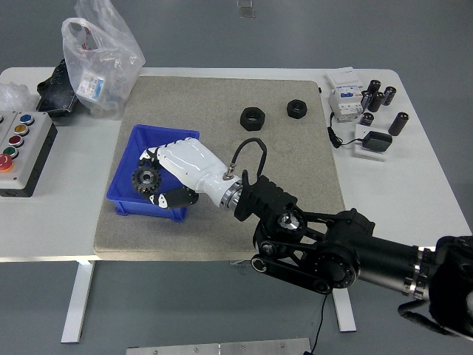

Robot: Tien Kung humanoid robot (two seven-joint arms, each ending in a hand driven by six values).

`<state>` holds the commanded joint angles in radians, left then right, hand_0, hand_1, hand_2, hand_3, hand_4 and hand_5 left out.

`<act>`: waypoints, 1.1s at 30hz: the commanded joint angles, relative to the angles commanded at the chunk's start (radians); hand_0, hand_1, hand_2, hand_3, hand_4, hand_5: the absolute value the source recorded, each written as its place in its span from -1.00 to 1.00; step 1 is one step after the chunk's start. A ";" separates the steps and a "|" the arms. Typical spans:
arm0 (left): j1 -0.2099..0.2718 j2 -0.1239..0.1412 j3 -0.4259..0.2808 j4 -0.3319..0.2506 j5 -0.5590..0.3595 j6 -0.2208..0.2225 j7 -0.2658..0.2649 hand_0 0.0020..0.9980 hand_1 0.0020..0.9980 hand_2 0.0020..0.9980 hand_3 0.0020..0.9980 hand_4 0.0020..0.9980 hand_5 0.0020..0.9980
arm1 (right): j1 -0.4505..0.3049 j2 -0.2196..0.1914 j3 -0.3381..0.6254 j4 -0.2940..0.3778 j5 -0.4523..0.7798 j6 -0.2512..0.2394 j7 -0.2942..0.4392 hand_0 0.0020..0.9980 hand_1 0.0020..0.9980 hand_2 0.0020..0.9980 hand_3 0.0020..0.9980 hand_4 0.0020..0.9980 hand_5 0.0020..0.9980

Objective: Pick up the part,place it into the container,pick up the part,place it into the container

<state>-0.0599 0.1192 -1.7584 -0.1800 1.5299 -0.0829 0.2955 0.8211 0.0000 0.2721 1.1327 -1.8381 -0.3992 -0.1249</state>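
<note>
I held my robot's white right hand (pixel 174 171) clenched around the black toothed metal gear (pixel 147 180) above the blue plastic bin (pixel 120 197), poised for release, two black hex nuts (pixel 252 117) waiting on the mat beyond.

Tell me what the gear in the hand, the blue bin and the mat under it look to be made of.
Gear: likely dark metal, with dull glints on its teeth.
Blue bin: plastic, judging by its even colour and smooth moulded rim.
Mat: felt or woven fabric, with a speckled, matte grey-beige surface.
</note>
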 joint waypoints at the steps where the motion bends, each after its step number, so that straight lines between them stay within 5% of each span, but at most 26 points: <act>1: 0.000 0.000 0.001 0.000 0.000 0.000 0.000 0.32 0.09 0.12 0.42 0.24 -0.54 | -0.001 0.000 0.001 -0.002 0.005 -0.001 0.001 -0.22 0.13 0.20 0.24 -0.06 -0.90; 10: -0.001 0.001 0.011 0.000 -0.008 0.000 0.000 0.32 0.09 0.12 0.42 0.24 -0.53 | -0.007 0.000 0.017 -0.027 0.006 0.034 -0.019 -0.23 0.21 0.32 0.32 -0.14 -0.73; 11: -0.001 0.001 0.011 0.000 -0.008 0.000 0.000 0.32 0.09 0.12 0.42 0.24 -0.53 | -0.007 0.000 0.019 -0.029 0.004 0.038 -0.021 -0.19 0.35 0.52 0.42 0.00 -0.71; 23: 0.001 0.003 0.015 0.000 -0.013 0.000 0.001 0.32 0.09 0.12 0.42 0.25 -0.53 | -0.009 0.000 0.025 -0.033 -0.020 0.064 -0.038 -0.18 0.39 0.60 0.56 0.19 -0.67; 33: 0.003 0.005 0.021 0.000 -0.017 0.000 0.001 0.32 0.09 0.12 0.42 0.25 -0.53 | -0.016 0.000 0.052 -0.026 -0.043 0.038 -0.070 -0.18 0.37 0.58 0.55 0.20 -0.64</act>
<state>-0.0569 0.1244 -1.7378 -0.1800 1.5131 -0.0833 0.2964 0.8049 0.0000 0.3240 1.1066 -1.8810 -0.3616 -0.1953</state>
